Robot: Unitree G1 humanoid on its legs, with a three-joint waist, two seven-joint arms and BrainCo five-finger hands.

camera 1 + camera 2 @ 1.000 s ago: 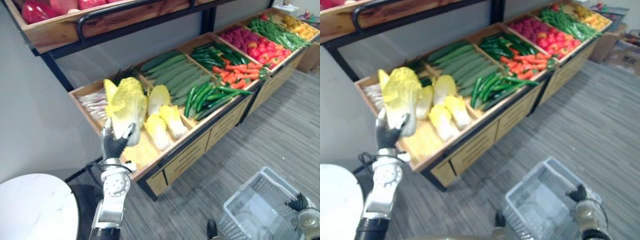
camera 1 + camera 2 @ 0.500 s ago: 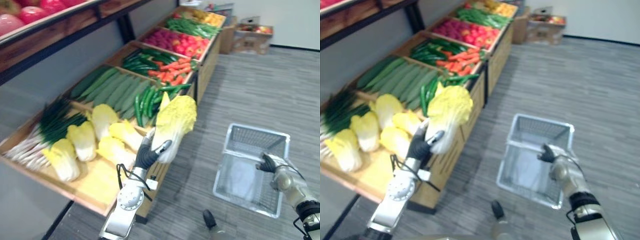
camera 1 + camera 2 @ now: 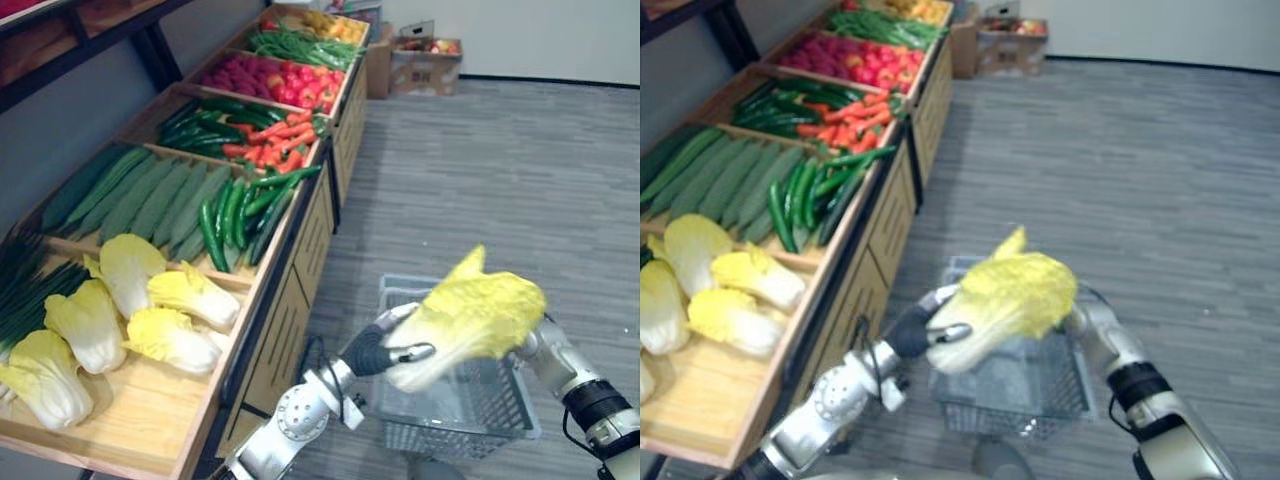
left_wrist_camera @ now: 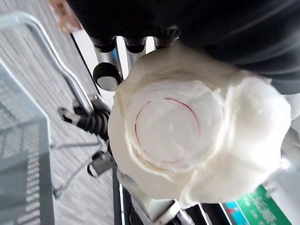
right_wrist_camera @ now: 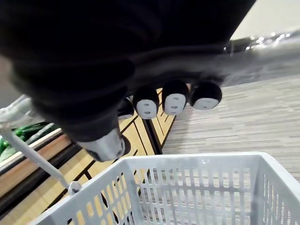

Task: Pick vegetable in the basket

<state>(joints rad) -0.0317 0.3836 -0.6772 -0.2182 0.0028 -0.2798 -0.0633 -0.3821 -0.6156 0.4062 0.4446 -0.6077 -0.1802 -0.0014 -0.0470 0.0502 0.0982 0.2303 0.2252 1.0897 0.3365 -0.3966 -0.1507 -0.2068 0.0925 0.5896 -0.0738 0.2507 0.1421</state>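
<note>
A grey striped floor (image 3: 520,170) is seen, with a long wooden produce stand (image 3: 290,255) set along its left side; the stand is divided into compartments; in the nearest one several pale yellow cabbages (image 3: 175,300) are laid, with green onions (image 3: 25,295) beside them; further along, cucumbers (image 3: 150,195), dark green peppers (image 3: 235,205), carrots (image 3: 275,150), red produce (image 3: 265,78) and green beans (image 3: 300,45) are ranged in turn; cardboard boxes (image 3: 425,55) are stacked by the far wall.

A pale grey basket (image 3: 1010,405) with mesh walls is seen just beside the stand's drawer fronts. The cabbage (image 3: 470,320) picked for the task is held in the air above the basket's open top, clear of its walls; it is tilted, with the yellow leafy end raised towards the right arm and the white stem end lowered towards the left arm.

The left hand (image 3: 372,350) is closed round the stem end, the thumb being pressed across the white base; the cut base is shown close in the left wrist view, clasped between the fingers (image 4: 108,75) and the dark cover.

The right hand (image 5: 174,102) is seen above the basket's rim, its fingers curled round the basket handle (image 5: 262,42); from the head views it is largely hidden behind the cabbage leaves.
</note>
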